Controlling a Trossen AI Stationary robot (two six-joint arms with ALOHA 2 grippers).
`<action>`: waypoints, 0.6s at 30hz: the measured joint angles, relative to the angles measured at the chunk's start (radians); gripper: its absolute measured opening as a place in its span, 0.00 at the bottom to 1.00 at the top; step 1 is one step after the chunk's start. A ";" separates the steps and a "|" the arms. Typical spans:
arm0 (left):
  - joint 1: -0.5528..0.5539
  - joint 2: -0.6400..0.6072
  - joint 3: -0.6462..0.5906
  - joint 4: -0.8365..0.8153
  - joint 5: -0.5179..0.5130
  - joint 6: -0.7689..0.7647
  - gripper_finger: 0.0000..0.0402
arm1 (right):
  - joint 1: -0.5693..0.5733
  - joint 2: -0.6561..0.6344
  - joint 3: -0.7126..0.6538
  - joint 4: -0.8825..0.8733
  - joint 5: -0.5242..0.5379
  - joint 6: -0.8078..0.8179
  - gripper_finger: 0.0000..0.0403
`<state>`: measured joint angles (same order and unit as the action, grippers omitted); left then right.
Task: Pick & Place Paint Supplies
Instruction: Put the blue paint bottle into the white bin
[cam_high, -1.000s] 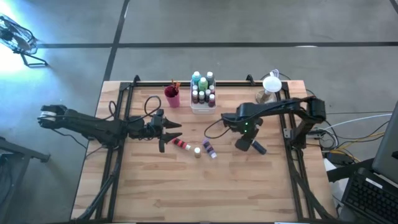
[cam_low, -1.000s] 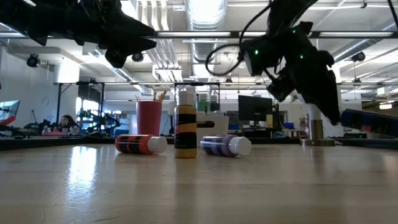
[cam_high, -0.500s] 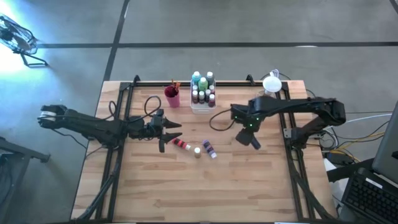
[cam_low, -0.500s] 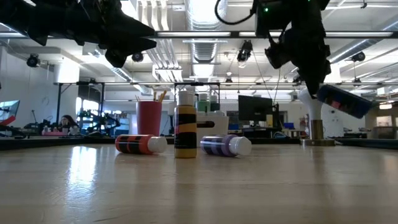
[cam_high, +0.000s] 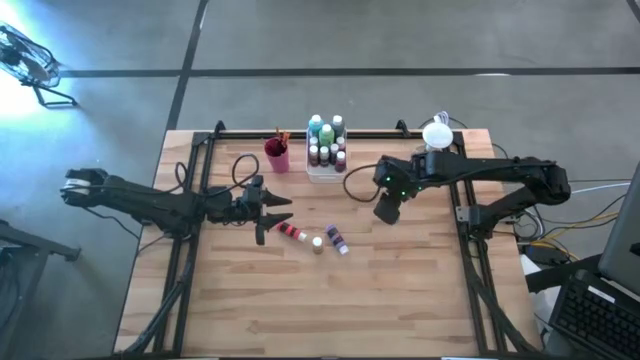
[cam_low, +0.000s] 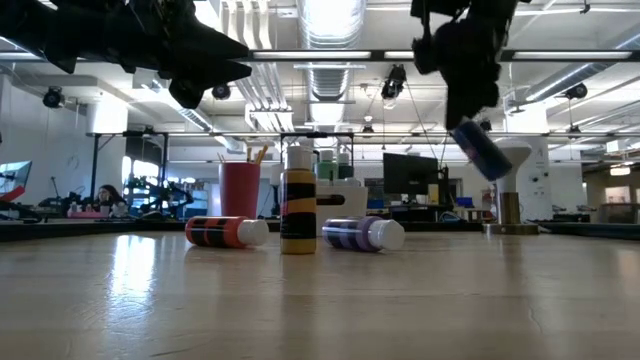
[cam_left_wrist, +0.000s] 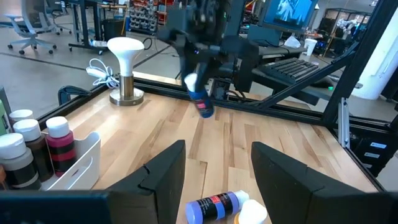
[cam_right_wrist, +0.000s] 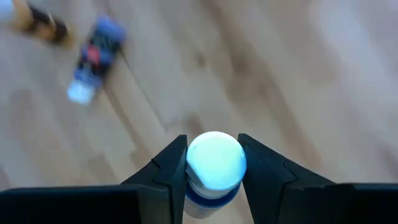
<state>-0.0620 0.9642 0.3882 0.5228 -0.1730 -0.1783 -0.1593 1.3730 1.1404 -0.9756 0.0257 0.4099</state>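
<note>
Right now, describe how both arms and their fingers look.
Both arms are slim, dark and jointed, with black cables looping alongside. The right arm shows a small green light near its wrist. The left gripper ends in two dark, pointed fingers; the right gripper has similar black, angular ones.

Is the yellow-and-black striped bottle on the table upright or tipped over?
Upright: the striped bottle stands cap-up on the table, between two bottles lying flat, red and purple.
</note>
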 joint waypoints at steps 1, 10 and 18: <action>0.000 0.000 0.000 0.000 0.000 0.000 0.47 | 0.000 -0.007 0.000 0.031 0.010 -0.021 0.28; 0.000 0.000 0.000 0.000 0.000 0.000 0.47 | 0.000 -0.046 0.000 0.298 0.104 -0.184 0.28; 0.000 0.000 0.000 0.000 0.000 0.000 0.47 | -0.002 -0.025 0.000 0.456 0.108 -0.272 0.28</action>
<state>-0.0616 0.9642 0.3882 0.5228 -0.1734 -0.1787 -0.1608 1.3484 1.1407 -0.5197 0.1337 0.1382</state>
